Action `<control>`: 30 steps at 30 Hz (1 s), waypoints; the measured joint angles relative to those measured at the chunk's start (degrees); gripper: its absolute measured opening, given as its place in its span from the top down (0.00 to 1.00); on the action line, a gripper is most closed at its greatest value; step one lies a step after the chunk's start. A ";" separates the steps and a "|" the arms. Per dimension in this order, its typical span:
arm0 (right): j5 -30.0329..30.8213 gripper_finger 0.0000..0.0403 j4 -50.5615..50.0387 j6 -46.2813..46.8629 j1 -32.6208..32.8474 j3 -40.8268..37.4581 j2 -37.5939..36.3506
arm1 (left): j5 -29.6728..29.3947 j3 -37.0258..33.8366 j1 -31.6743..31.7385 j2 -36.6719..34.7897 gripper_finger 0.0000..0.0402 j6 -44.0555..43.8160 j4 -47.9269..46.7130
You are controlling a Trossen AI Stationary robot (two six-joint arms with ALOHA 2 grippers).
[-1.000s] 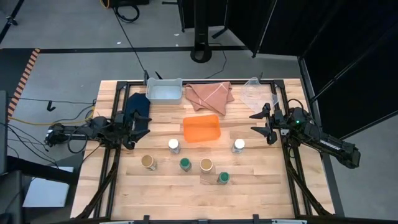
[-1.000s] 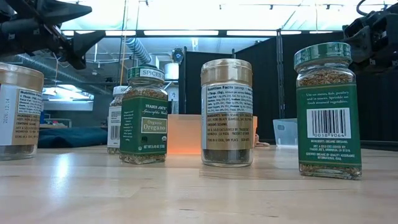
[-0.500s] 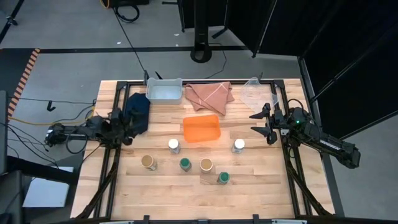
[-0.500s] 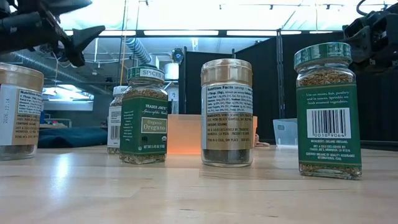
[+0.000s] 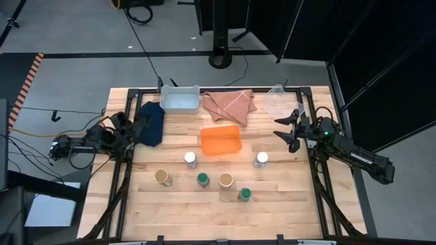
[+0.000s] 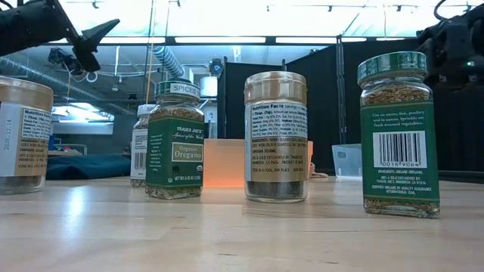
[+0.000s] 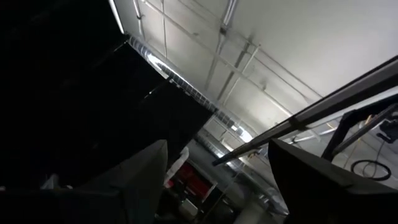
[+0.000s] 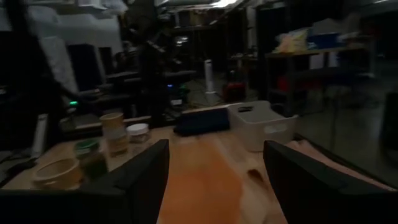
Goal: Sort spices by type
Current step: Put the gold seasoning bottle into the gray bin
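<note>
Six small spice jars stand upright on their bases on the wooden table. In the high view the white-capped jars (image 5: pixel 191 158) (image 5: pixel 261 158) are nearest the orange tray (image 5: pixel 221 140). The tan-capped jars (image 5: pixel 163 177) (image 5: pixel 226 180) and green-capped jars (image 5: pixel 202 179) (image 5: pixel 244 194) stand nearer the near edge. My left gripper (image 5: pixel 122 126) is open, raised at the table's left beside a dark blue cloth (image 5: pixel 151 122); its wrist view shows the ceiling, a black curtain and some red items beyond the fingers (image 7: pixel 217 180). My right gripper (image 5: pixel 287 132) is open, raised at the right, beyond the right white-capped jar.
A pale grey bin (image 5: pixel 180 99), a pink cloth (image 5: pixel 230 103) and a clear plastic container (image 5: pixel 275 102) lie along the far edge. Black frame rails run down both sides of the table. Bare wood shows between the jars and the near edge.
My left gripper has drawn back toward the table's left edge and tipped upward, off the dark blue cloth's side. My right gripper has shifted slightly toward the far edge. The jars have stayed in place.
</note>
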 joint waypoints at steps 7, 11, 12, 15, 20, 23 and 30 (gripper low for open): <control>0.99 0.34 -0.01 0.00 0.00 0.00 0.00 | -2.25 0.09 -0.01 0.01 0.29 -1.37 -0.04; 0.99 0.34 0.09 0.02 0.00 0.00 0.00 | 0.24 3.61 -0.02 2.24 0.29 -1.69 -0.42; 0.87 0.34 0.40 0.39 0.00 0.00 0.00 | 1.12 5.33 -0.02 3.24 0.29 -1.67 -0.12; -3.22 0.34 2.74 9.07 0.04 0.00 0.00 | 3.56 11.15 -0.02 7.94 0.29 0.46 0.00; -5.09 0.34 9.29 28.41 0.10 0.01 0.00 | 6.65 21.88 -0.02 17.19 0.29 6.29 0.01; -6.02 0.34 14.87 33.21 0.20 0.01 -0.02 | 7.61 27.10 -0.02 21.89 0.29 7.60 -0.10; -5.80 0.34 36.10 40.62 0.20 0.02 -0.02 | 12.08 33.97 -0.02 27.32 0.29 7.69 -0.44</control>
